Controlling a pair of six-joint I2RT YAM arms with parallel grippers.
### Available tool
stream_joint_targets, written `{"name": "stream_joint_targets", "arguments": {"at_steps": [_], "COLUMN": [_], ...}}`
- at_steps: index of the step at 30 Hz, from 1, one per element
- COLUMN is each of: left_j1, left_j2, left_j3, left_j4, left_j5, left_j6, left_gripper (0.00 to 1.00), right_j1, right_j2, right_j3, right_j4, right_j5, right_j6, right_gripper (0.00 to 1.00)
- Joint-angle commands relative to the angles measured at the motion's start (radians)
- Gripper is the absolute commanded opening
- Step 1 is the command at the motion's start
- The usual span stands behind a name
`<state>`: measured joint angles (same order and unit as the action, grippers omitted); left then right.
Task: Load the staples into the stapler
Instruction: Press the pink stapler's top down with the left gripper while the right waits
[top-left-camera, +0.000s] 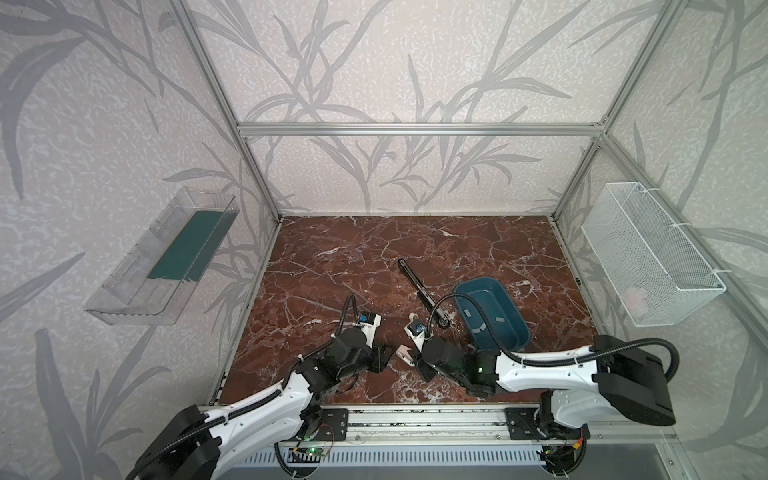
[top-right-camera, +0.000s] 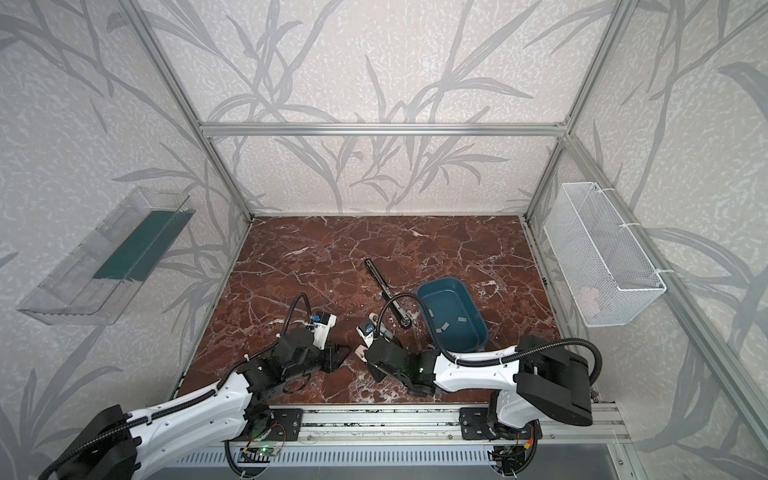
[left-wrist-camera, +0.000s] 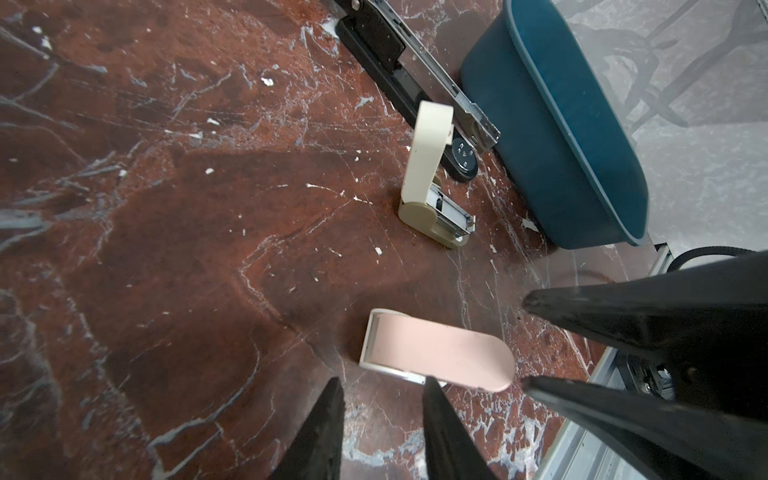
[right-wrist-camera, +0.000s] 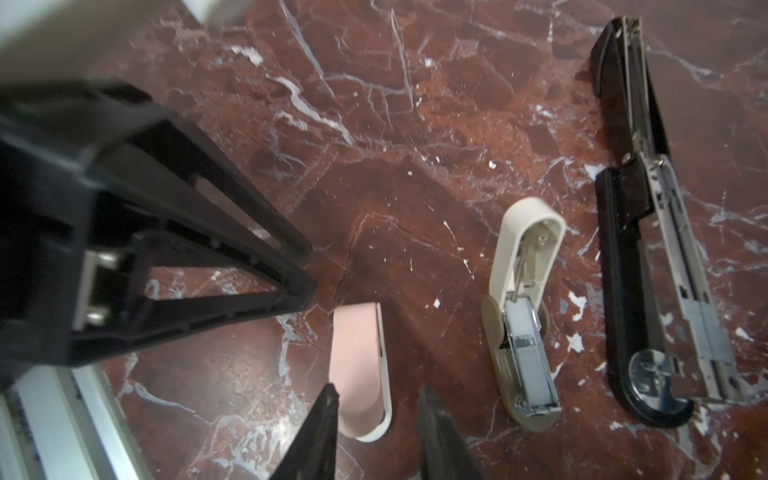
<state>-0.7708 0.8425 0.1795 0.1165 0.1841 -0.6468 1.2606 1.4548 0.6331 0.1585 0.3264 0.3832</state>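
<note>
Top view: staples (top-left-camera: 468, 312) sit in blue bin (top-left-camera: 513, 311) beyond right claw (top-left-camera: 413, 360). Left wrist: left claw (left-wrist-camera: 381, 380) parted, empty, pink stapler (left-wrist-camera: 436, 353) just ahead. Right wrist: right claw straddles it, unclamped; best pin base, then flip lid.

Staples (top-left-camera: 468, 312): I am seeing them lying in the bin (top-left-camera: 498, 299).
Bin: sitting just right of the long stapler (top-left-camera: 415, 284).
Open small stapler (right-wrist-camera: 523, 316): lying left of that stapler's near end.
Closed small stapler (left-wrist-camera: 436, 353): lying nearest me.
</note>
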Motion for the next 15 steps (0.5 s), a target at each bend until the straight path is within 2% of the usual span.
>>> {"name": "stream_joint_targets", "arguments": {"at_steps": [1, 7, 15], "left_j1": [-0.004, -0.003, -0.006], "left_j2": [-0.014, 0.029, 0.133], "left_j3": [0.016, 0.0, 0.001], "left_j4": [-0.022, 0.068, 0.137], "left_j5": [0.005, 0.093, 0.11], "left_j6": [0.007, -0.003, -0.013], "left_gripper": [0.36, 0.39, 0.4], "right_j1": [0.008, 0.007, 0.01], "right_j2": [0.031, 0.063, 0.118], "right_j3": [0.02, 0.006, -0.041], "right_j4": [-0.046, -0.042, 0.014], "right_j5": [-0.003, -0.018, -0.039], "right_j6": [0.023, 0.052, 0.1], "right_gripper": [0.32, 0.3, 0.29]}}
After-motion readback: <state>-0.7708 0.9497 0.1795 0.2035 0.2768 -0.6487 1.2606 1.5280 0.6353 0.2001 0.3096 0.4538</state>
